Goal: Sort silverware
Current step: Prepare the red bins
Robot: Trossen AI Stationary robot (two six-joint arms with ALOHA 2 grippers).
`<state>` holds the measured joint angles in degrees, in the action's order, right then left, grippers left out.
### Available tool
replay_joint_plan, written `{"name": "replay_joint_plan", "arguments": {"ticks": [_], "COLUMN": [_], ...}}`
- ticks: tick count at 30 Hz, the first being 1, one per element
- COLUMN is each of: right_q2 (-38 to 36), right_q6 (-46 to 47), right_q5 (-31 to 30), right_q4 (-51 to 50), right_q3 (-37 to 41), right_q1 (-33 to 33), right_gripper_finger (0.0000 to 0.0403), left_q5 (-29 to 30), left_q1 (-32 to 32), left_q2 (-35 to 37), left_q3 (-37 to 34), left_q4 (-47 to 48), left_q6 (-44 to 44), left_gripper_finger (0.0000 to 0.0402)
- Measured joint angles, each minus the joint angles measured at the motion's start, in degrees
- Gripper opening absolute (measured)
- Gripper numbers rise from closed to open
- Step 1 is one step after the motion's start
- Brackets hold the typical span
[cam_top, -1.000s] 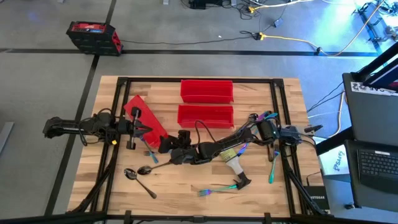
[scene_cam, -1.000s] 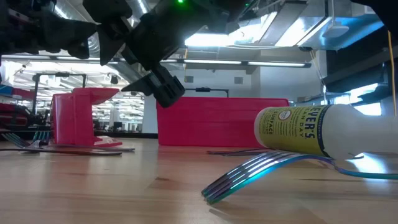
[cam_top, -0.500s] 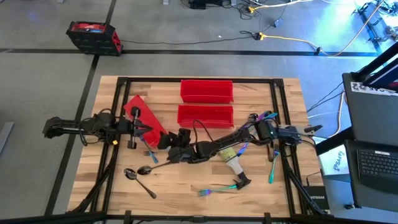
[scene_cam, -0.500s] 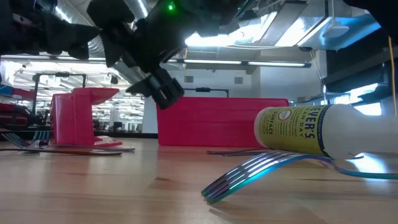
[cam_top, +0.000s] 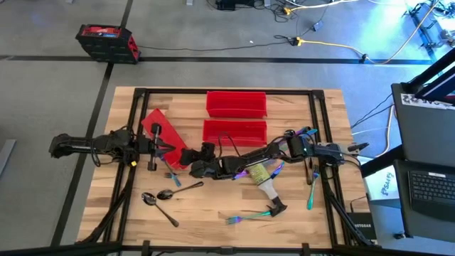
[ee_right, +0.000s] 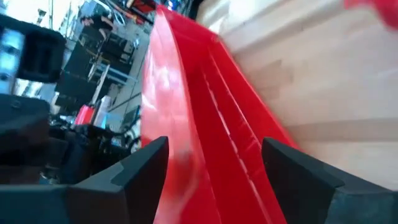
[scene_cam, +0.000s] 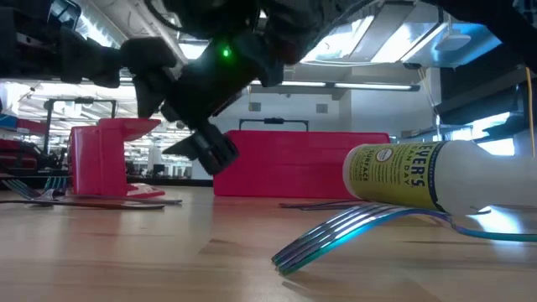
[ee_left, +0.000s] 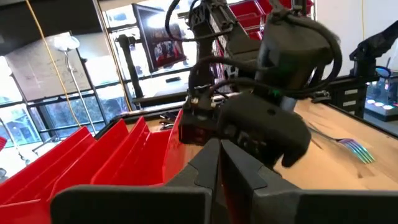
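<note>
Silverware lies scattered on the wooden table: two spoons (cam_top: 162,195) near the front left, an iridescent fork (cam_top: 249,215) (scene_cam: 336,231) in front, another fork (cam_top: 311,193) at the right, and more pieces (cam_top: 306,133) at the right. A red bin (cam_top: 165,135) (scene_cam: 101,159) sits askew at the left. My right gripper (cam_top: 188,161) (scene_cam: 210,153) reaches across to it, open. Its fingers stand on either side of the bin's long wall (ee_right: 186,124), and I see no touch. My left gripper (cam_top: 158,146) (ee_left: 221,165) hovers shut beside the same bin (ee_left: 106,162).
Two more red bins (cam_top: 236,103) (cam_top: 234,131) stand side by side at the back middle. A spray bottle (cam_top: 266,183) (scene_cam: 419,176) lies on its side under my right arm. Dark frame rails (cam_top: 138,92) run along the table's edges.
My right gripper has sunk and reached farther toward the askew red bin at the table's left, rolling a little, and has stayed open. The silverware and the bins have not moved.
</note>
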<state>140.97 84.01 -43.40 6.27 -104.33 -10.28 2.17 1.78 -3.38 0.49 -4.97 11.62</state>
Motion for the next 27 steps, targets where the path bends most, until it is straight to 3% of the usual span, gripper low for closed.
{"name": "replay_joint_plan", "arguments": {"ticks": [16,27], "right_q2": [4.55,8.90], "right_q6": [-0.04,-0.39], "right_q5": [1.22,5.61], "right_q4": [11.26,11.76], "right_q3": [-3.14,-9.03], "right_q1": [1.25,1.42], "right_gripper_finger": [0.0243,0.0243], "left_q5": [0.55,1.05], "left_q1": [0.00,0.00], "left_q2": [-0.04,-0.06], "left_q3": [0.00,0.00], "left_q4": [0.08,0.27], "left_q6": [0.40,0.51], "left_gripper_finger": [0.0001,0.0001]}}
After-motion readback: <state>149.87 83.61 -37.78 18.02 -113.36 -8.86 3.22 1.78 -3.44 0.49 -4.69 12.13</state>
